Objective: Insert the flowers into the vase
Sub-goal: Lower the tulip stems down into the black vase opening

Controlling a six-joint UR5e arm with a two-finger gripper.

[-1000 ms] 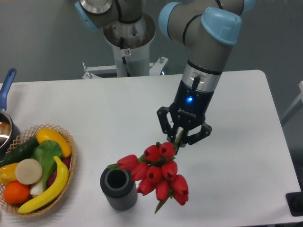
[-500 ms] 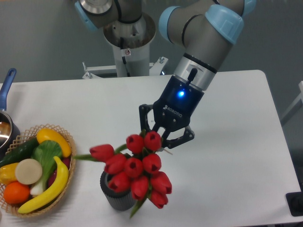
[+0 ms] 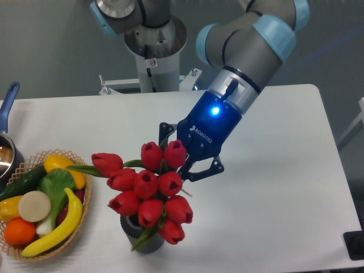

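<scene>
The flowers [image 3: 147, 190], a bunch of red tulips with closed buds and green leaves, hang over the vase and cover its mouth. My gripper [image 3: 183, 161] sits just behind and to the right of the buds, shut on the flowers' stems, which the buds hide. The vase [image 3: 133, 233], dark grey and ribbed, stands near the table's front edge; only its lower body shows beneath the blooms. Whether the stems are inside the vase's mouth I cannot tell.
A wicker basket [image 3: 86, 196] with a banana, an orange, a cucumber and other produce stands at the front left. A pot with a blue handle [image 3: 7, 105] is at the left edge. The robot base column [image 3: 153, 54] rises behind the table.
The gripper has carried the flowers leftwards and tilted; the bunch went from right of the vase to directly over it, now hiding the mouth.
</scene>
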